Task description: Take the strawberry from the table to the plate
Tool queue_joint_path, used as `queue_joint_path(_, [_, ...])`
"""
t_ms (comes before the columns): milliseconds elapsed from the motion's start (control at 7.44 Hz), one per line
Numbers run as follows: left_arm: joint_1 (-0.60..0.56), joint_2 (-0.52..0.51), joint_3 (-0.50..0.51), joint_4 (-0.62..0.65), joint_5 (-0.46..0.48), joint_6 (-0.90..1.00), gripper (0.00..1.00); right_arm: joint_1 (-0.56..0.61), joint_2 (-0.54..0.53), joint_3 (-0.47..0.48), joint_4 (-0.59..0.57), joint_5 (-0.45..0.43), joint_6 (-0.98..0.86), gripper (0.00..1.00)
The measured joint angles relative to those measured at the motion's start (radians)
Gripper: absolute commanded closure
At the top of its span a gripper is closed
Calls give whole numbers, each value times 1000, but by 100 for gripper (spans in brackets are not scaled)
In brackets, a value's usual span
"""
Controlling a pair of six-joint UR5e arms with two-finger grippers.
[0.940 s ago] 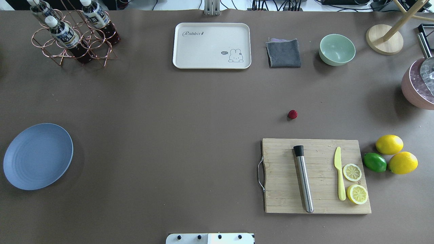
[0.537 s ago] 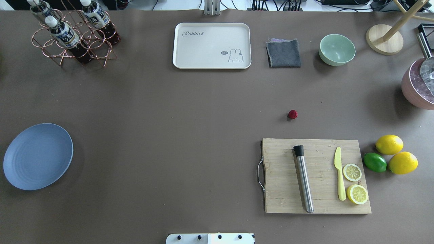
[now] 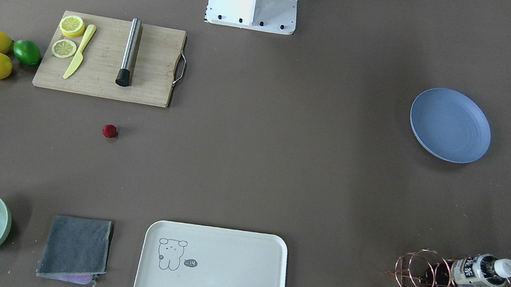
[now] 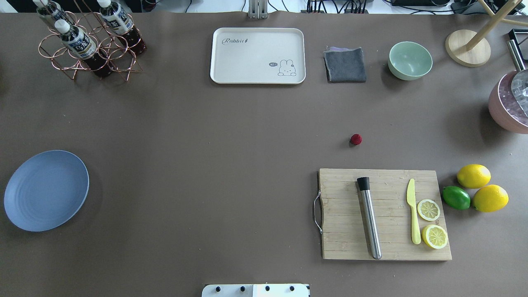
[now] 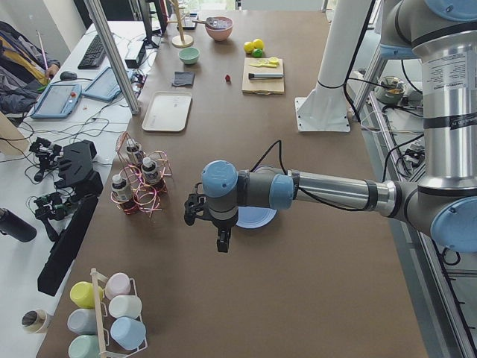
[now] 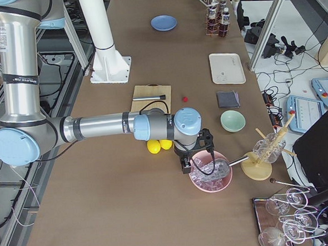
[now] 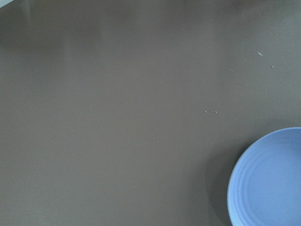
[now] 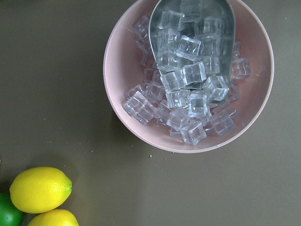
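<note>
The strawberry (image 4: 356,139), a tiny dark-red berry, lies alone on the brown table (image 4: 206,144) just beyond the cutting board, and it also shows in the front view (image 3: 109,131). Far off at the table's left end sits the light-blue plate (image 4: 46,190), with nothing on it. My left gripper (image 5: 222,240) hangs above the table beside the plate (image 5: 257,218), and its wrist view catches the plate's rim (image 7: 270,183). My right gripper (image 6: 184,165) hovers over a pink bowl of ice. I cannot tell whether either gripper is open or shut.
A wooden cutting board (image 4: 385,214) carries a steel muddler, a yellow knife and lemon slices. Two lemons (image 4: 473,175) and a lime lie to its right. At the back stand a cream tray (image 4: 258,55), grey cloth (image 4: 345,65), green bowl (image 4: 410,60) and bottle rack (image 4: 88,41). The ice bowl (image 8: 188,75) is far right.
</note>
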Motion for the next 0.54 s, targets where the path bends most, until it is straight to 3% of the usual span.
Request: queue_joint_path(537, [-2,10,-29,-3,-8,1,3,0,-16,20,0,16,-2,0])
